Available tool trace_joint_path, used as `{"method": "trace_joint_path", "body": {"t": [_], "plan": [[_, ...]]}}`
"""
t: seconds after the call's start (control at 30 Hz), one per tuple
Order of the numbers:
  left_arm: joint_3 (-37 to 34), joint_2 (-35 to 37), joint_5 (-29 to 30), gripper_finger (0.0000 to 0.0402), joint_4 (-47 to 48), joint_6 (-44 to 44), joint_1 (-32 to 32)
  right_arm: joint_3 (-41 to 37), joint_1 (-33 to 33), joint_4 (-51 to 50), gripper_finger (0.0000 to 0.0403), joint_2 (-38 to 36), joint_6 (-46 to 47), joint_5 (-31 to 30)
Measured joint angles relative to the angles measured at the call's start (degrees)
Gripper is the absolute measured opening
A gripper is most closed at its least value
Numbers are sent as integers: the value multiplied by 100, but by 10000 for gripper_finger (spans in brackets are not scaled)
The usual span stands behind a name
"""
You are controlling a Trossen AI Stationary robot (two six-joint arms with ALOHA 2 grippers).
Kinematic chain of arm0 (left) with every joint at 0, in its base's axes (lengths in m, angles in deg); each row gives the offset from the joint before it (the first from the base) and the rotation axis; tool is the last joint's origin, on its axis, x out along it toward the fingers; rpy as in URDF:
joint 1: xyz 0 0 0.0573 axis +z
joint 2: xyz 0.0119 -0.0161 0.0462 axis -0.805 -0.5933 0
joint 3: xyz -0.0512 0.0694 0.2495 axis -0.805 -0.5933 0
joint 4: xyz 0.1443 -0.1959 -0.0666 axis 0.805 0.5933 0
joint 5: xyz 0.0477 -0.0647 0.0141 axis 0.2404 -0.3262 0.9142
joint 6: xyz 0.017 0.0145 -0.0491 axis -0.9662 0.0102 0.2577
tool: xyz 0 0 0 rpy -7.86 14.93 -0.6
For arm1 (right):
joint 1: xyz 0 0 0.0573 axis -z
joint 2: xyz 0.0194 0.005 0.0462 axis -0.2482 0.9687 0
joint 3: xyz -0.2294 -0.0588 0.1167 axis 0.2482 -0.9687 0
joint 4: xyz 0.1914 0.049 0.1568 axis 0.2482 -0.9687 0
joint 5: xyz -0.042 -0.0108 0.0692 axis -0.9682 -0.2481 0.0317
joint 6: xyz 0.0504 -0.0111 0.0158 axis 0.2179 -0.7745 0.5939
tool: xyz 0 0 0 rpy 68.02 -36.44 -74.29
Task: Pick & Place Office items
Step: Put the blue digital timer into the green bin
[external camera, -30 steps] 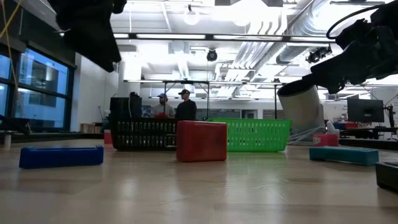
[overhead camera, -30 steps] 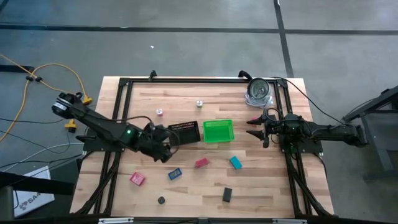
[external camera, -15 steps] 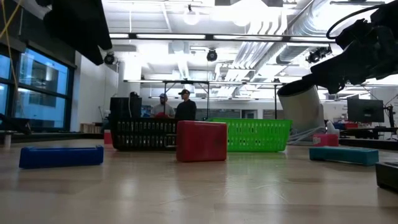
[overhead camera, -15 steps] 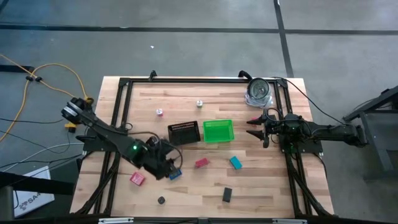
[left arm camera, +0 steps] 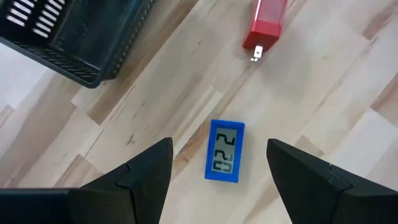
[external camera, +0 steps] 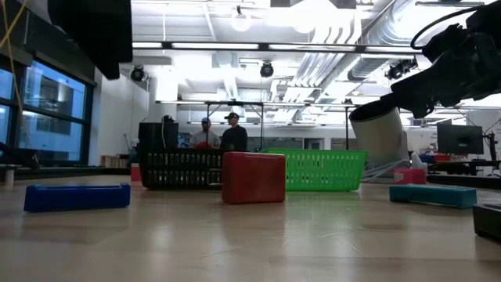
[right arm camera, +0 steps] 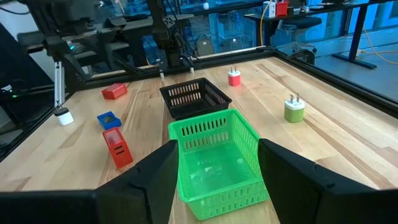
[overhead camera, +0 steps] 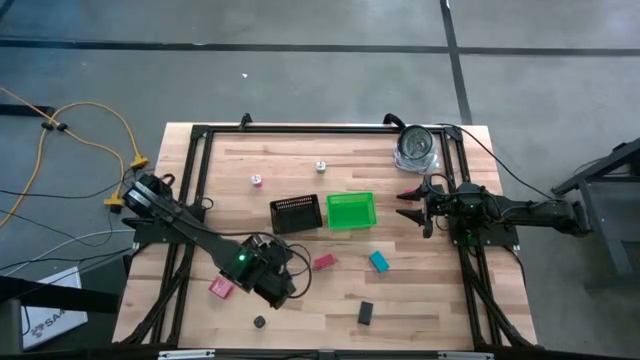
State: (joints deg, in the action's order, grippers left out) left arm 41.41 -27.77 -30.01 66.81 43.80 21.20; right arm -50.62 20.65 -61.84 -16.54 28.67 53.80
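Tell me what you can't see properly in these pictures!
- Blue block: in the high view the left pincer covers it.
- Its screen: the digits are too blurry to read in the right wrist view.
- Black block: cut off by the low view's edge.
- Black mesh tray: cut off by the left wrist view's edge.

From above I see the whole table (overhead camera: 420,290); the low camera looks level across it. Both show the green bin (overhead camera: 351,211), as does the right wrist view.
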Motion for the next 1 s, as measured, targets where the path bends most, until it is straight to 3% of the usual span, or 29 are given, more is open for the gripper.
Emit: {"method": "trace_joint_path", "body": {"t": [1.0], "plan": [[-17, -908, -111, 252, -474, 258, -380, 0, 0, -12, 207, 0, 0, -5]]}}
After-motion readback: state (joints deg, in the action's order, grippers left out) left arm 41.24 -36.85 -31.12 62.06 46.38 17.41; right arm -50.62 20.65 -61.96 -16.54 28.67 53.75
